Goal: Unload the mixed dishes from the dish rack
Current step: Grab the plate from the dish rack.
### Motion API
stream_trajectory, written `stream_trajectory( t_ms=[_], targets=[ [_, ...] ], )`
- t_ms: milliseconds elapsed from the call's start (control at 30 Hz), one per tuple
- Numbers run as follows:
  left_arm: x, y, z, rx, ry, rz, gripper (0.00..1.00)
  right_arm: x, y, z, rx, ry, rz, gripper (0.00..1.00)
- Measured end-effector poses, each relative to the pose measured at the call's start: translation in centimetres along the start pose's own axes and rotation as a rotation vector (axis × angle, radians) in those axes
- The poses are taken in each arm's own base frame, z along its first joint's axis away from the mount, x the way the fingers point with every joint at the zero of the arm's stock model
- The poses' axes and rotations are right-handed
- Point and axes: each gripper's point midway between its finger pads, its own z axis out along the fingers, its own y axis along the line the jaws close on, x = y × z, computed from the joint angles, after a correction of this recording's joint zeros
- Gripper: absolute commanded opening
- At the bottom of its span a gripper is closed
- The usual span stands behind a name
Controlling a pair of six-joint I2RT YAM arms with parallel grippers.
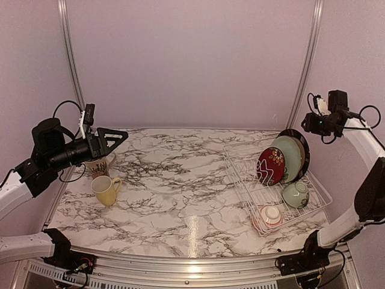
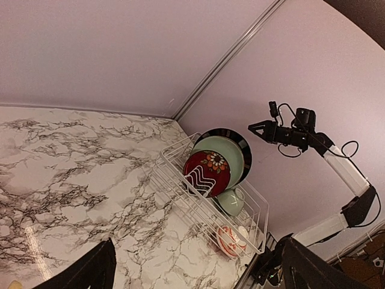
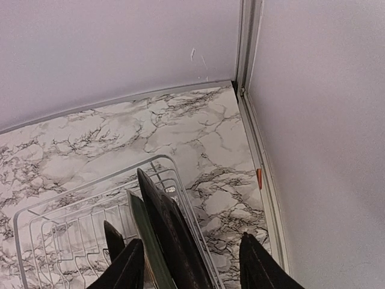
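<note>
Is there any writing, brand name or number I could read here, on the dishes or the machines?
No text can be read in any view.
cream printed mug: print mostly hidden, too blurred to read.
red patterned plate: flower pattern only, no letters.
orange mark on the wall rail: too small to tell.

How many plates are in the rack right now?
3, upright at the far end of the dish rack: red patterned plate in front, pale green plate behind it, black-rimmed plate rearmost. Overlap could hide another.
</note>
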Motion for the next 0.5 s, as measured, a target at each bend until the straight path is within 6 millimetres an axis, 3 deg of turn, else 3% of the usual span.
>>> stream_trajectory(
  t_ms=[233,433,500],
  targets=[
    [0.1,-0.3,0.0,0.014,0.005,0.000,0.99,3.6,-0.3,3.1,-0.015,0.158,0.013,0.46],
    [0.1,-0.4,0.0,0.020,0.007,-0.001,0.99,5.4,-0.2,4.1,-0.028,0.230,0.014,0.28],
    [0.0,-0.5,-0.1,0.021,0.005,0.001,0.99,5.5,-0.2,4.2,-0.029,0.234,0.013,0.26]
  ],
)
